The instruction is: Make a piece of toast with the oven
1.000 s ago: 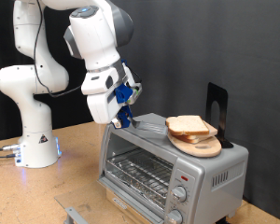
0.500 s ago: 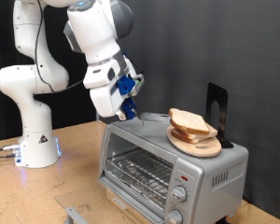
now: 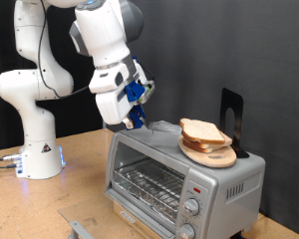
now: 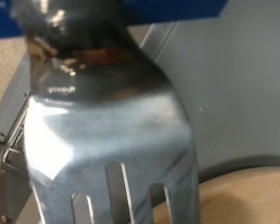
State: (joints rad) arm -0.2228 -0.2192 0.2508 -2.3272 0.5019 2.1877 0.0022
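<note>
Clamped in the jaws [image 3: 135,118]: a metal spatula [image 4: 107,131], its slotted blade filling the wrist view. Just under the jaws, the oven [image 3: 184,174] on the desk [image 3: 50,204], door open. Beyond the jaws, on the oven's top, toast [image 3: 202,130] stacked on a wooden plate [image 3: 211,154].

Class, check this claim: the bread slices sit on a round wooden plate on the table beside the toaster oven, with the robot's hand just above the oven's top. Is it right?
Not quite. In the exterior view the wooden plate with the bread slices rests on top of the oven, not on the table. The hand does hover above the oven's top.
</note>
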